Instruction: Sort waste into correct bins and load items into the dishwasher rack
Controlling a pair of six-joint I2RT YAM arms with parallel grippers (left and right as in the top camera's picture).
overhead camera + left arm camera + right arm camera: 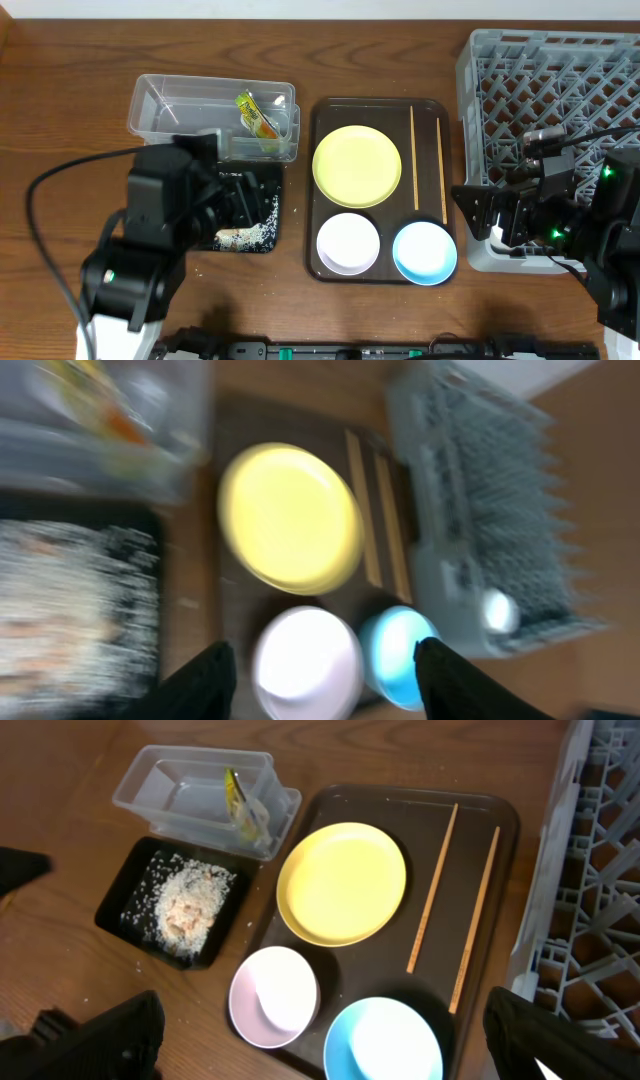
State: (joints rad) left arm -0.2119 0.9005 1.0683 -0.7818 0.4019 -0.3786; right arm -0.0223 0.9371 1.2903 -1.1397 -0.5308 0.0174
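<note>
The green-and-orange wrapper [256, 115] lies in the clear tub [170, 105]. Rice [185, 905] sits in the black tray [125, 900], partly under my left arm in the overhead view. The yellow plate [357, 166], white bowl [348, 242], blue bowl [424, 252] and two chopsticks [413, 155] lie on the brown tray [330, 110]. The grey rack [550, 90] stands at the right. My left gripper [325, 680] is open and empty over the black tray's right side. My right gripper [330, 1050] is open and empty at the rack's front left corner. The cup is not clearly seen.
The brown tray lies between the bins and the rack. A few rice grains [60, 982] lie on the wooden table in front of the black tray. The left wrist view is blurred. A small pale round thing [497, 610] shows in the rack.
</note>
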